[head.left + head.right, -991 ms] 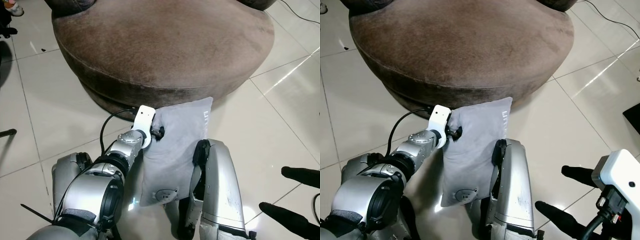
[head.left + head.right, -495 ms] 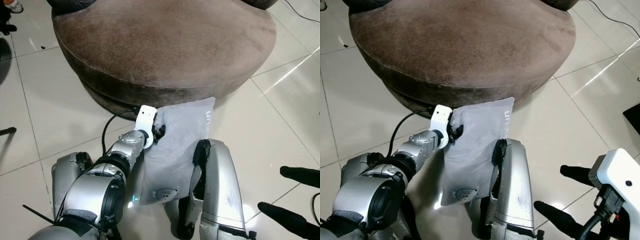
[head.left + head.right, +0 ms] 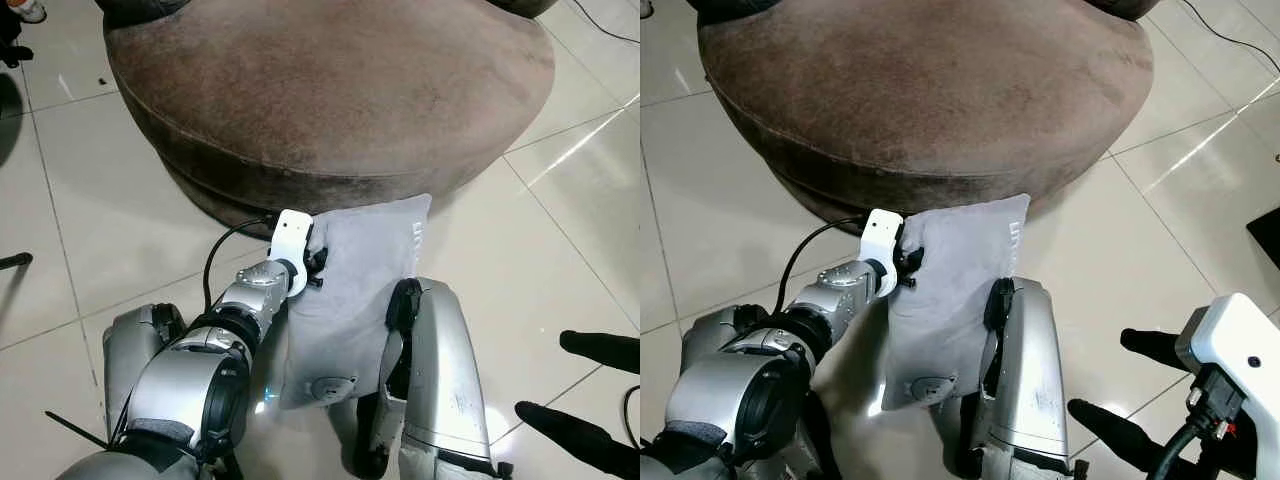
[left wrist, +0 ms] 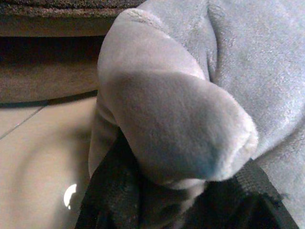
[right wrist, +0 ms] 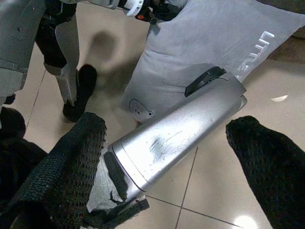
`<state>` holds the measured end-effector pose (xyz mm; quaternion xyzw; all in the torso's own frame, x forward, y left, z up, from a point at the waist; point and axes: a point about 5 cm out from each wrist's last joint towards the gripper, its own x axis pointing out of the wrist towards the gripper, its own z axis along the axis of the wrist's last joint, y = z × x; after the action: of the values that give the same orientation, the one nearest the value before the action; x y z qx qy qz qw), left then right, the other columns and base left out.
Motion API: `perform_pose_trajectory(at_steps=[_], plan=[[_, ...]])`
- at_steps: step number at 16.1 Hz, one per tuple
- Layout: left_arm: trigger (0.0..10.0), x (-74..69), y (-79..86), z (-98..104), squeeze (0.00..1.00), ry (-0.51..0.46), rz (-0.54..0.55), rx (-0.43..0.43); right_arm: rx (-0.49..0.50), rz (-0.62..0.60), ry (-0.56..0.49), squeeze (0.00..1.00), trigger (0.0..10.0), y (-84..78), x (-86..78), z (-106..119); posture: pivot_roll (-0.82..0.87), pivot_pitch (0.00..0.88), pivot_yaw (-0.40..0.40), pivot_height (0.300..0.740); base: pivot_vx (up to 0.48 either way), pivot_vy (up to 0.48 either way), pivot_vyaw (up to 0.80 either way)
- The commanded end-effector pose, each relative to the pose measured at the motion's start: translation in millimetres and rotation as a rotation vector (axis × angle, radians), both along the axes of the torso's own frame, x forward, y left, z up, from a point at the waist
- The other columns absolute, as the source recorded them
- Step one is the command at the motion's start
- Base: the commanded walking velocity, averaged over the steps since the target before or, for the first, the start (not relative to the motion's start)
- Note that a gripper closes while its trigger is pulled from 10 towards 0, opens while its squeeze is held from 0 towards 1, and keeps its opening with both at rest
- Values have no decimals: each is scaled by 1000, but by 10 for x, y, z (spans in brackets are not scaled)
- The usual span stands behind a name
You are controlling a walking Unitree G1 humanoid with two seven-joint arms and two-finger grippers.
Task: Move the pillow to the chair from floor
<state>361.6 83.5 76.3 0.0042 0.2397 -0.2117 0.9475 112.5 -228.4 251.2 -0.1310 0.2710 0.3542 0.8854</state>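
The grey pillow [image 3: 355, 290] is held hanging in front of the robot, its far top edge level with the near rim of the round brown chair [image 3: 330, 90] and its lower end just above the tiled floor [image 3: 80, 250]. It hangs lengthways because it is gripped at one upper corner only, on its left side.

The left end effector [image 3: 316, 265] is closed on that corner; in the left wrist view a fold of pillow fabric [image 4: 181, 129] is seen bunched and pinched between the black fingers [image 4: 114, 200]. A corner grip of this kind is judged adequate for lifting a soft, light item, though swinging and slipping are to be expected.

The right end effector [image 3: 590, 395] is held low at the near right, well apart from the pillow, its fingers spread wide and nothing held. It is judged to be kept clear as a spare support.

The robot's right leg [image 3: 430, 380] stands against the pillow's right side.

The pillow is not yet on the seat. A further raise and a forward reach over the rim are judged necessary before release.
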Motion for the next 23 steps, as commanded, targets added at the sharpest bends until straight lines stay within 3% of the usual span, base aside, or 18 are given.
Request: perform_pose_trajectory(at_steps=[1,6,7,8,9,10,23], plan=[[0,-97,-121,-116,0,61,-41,-18,4,-5,16,0,10000,-7,-6,-15,-749,309,-120,386,0,0,0],[0,-89,-111,-103,0,59,-31,-47,3,-8,24,0,10000,-11,-7,-27,-748,312,-124,386,0,0,0],[0,-87,-110,-101,118,57,-30,-47,3,-10,24,0,10000,-14,-8,-31,-748,312,-124,386,0,0,0],[0,-87,-109,-101,122,58,-32,-47,3,-10,25,0,10000,-14,-8,-35,-746,314,-125,386,0,0,0],[0,-87,-105,-102,98,58,-31,-47,4,-11,25,0,10000,-12,-9,-38,-746,314,-125,386,0,0,0],[0,-88,-104,-104,0,59,-30,-47,4,-13,27,0,10000,-15,-11,-42,-746,314,-125,386,0,0,0],[0,-65,-83,-73,0,56,-23,-64,11,-14,22,0,10000,0,11,-79,-733,303,-113,386,0,0,0]])
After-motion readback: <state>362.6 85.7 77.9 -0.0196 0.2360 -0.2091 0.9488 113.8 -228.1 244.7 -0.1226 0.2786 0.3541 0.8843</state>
